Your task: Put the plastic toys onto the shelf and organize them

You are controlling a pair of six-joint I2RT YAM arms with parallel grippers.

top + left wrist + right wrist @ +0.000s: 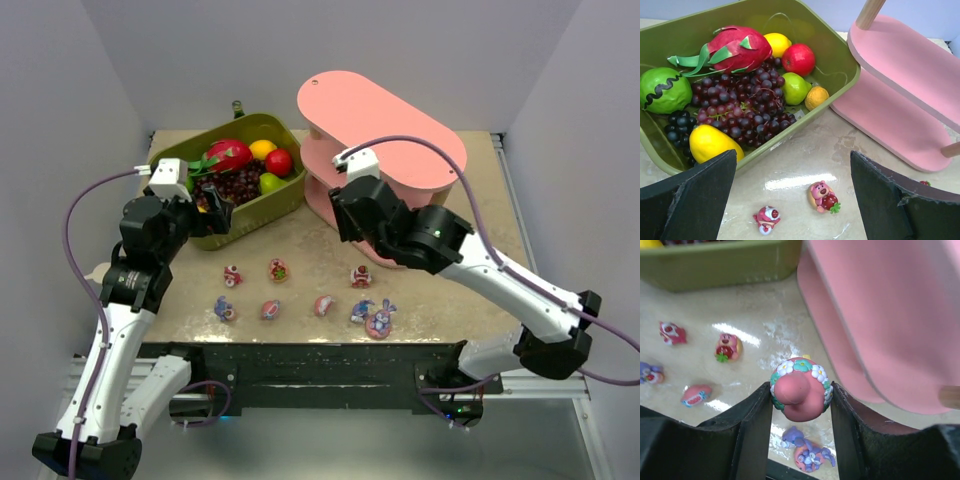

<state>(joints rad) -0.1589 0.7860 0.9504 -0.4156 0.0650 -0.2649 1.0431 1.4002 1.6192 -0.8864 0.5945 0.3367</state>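
Right wrist: toy (799,389) in gripper (800,399) (beside shelf (890,315))

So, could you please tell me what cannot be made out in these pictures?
Top view: the right gripper and the pink toy it holds, hidden under the arm's own wrist.
Top view: the shelf's lower boards, covered by its top board and that arm.
Left wrist view: one toy, a sliver behind the left gripper.
Right wrist view: the basket's contents, cut off by the top edge.
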